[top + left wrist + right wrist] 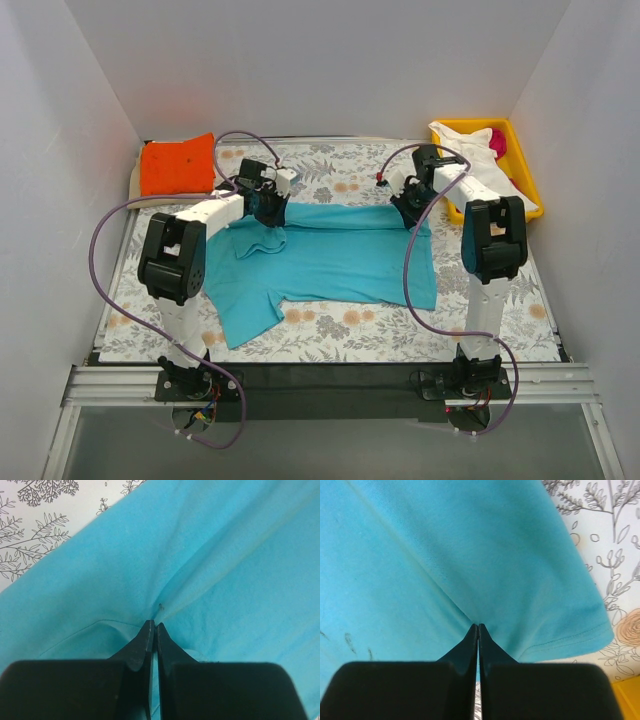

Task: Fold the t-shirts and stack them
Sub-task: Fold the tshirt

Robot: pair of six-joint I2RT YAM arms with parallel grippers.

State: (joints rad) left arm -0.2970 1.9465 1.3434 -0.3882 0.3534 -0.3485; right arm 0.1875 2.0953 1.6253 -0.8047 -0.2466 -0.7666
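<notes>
On the floral-patterned worktop [350,175], the teal t-shirt [330,262] lies between the two arms with its far side and one sleeve folded over onto it, its hem to the right and the other sleeve trailing toward the near left corner. The orange t-shirt [177,165] sits folded at the far left corner. The white t-shirt [478,160] and the magenta t-shirt [497,143] rest in the yellow tray [525,170] at the far right.

Step in hand: first fold of the teal t-shirt, laid down and about to be released.

1. Left tool [268,205]: jaws closed to a narrow pinch on the folded-over edge of the teal t-shirt at its left end. In the left wrist view, creases run into the closed tips [154,625].
2. Right tool [412,212]: jaws closed to a narrow pinch on the folded-over edge near the hem corner. In the right wrist view the stitched hem lies just beside the tips [478,627].

Next move, as judged: open both jaws and release the folded-over edge.

Requirements:
- Keep both tools level and evenly spaced so the cloth stays taut between them.
- Raise the open tools enough to clear the cloth.
- Check that the trailing sleeve does not bunch beneath the fold.
</notes>
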